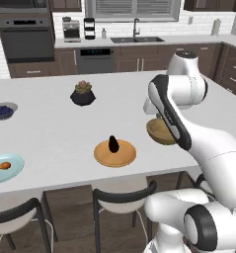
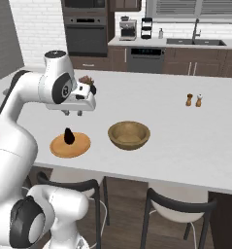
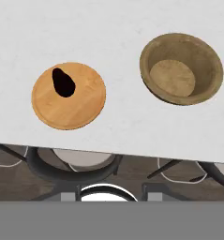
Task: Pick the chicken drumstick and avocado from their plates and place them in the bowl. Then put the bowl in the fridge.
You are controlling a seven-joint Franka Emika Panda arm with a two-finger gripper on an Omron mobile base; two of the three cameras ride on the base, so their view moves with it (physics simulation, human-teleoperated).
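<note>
Hovered above table [image 2: 185,141], claw [image 2: 73,113] empty, opening unclear. Judged avocado [image 3: 63,82] light, firm, slippery; best pinched across its rounded middle.

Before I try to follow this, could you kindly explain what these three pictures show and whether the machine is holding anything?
It is a rendered kitchen with a white robot arm on a base that can drive. Two cameras ride on the base behind the arm, one to its left and one to its right. The third looks down from the hand itself.

On the white counter lie a wooden plate carrying a dark avocado, an empty wooden bowl, a light blue plate with a chicken drumstick, a small bowl of blueberries, a potted succulent and two shakers.

The end effector hangs above the counter on the robot's side of the avocado's plate, holding nothing.
</note>
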